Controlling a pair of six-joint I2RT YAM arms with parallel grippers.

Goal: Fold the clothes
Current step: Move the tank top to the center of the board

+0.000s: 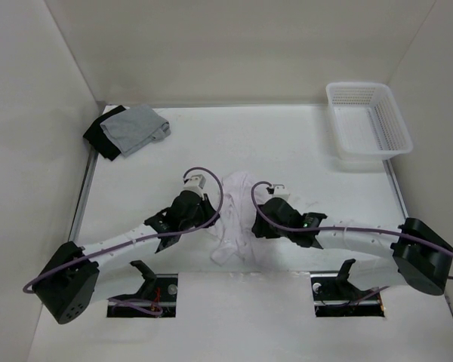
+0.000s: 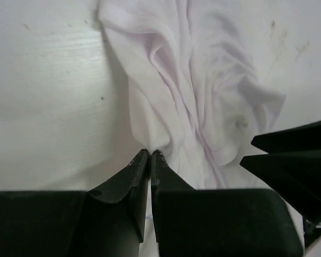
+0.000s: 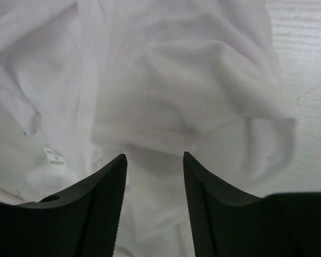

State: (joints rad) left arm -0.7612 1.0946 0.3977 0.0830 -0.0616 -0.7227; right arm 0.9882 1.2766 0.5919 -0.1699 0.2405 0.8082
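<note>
The white tank top (image 1: 236, 215) lies bunched in the middle of the table (image 1: 309, 151), between the two arms. The left gripper (image 2: 150, 154) has its fingers pressed together right at the cloth's edge, though whether any fabric is caught there can't be told. The right gripper (image 3: 154, 159) hangs partly open over the folds. The risk: a thin pinch slips on lifting, or the right bites several layers and drags the heap.

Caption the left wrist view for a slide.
Left gripper closed at the edge of the crumpled white tank top lying on the pale table.
</note>
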